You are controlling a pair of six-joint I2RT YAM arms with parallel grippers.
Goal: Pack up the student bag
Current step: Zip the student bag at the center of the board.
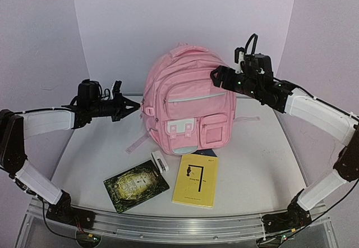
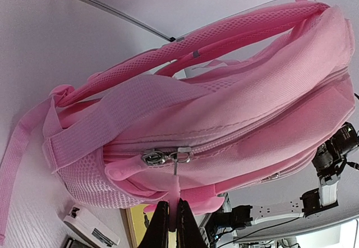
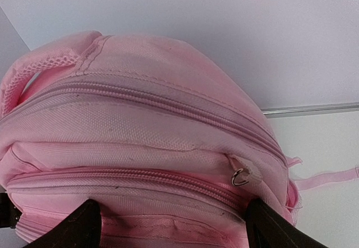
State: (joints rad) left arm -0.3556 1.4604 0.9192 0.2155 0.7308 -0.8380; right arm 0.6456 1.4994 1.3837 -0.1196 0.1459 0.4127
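The student bag (image 1: 188, 105) is a large pink backpack standing upright at mid-table, zips closed. It also fills the left wrist view (image 2: 224, 113) and the right wrist view (image 3: 140, 136). My left gripper (image 1: 134, 106) is at the bag's left side, shut on the pink zip pull tab (image 2: 175, 194) hanging from a metal slider (image 2: 160, 157). My right gripper (image 1: 216, 77) is open wide against the bag's upper right; its fingers (image 3: 78, 231) straddle the fabric below a zip, beside a small metal ring (image 3: 240, 177).
In front of the bag lie a yellow book (image 1: 196, 179), a dark green book (image 1: 136, 185) and a small white box (image 1: 160, 161). The box also shows in the left wrist view (image 2: 90, 228). White walls enclose the table.
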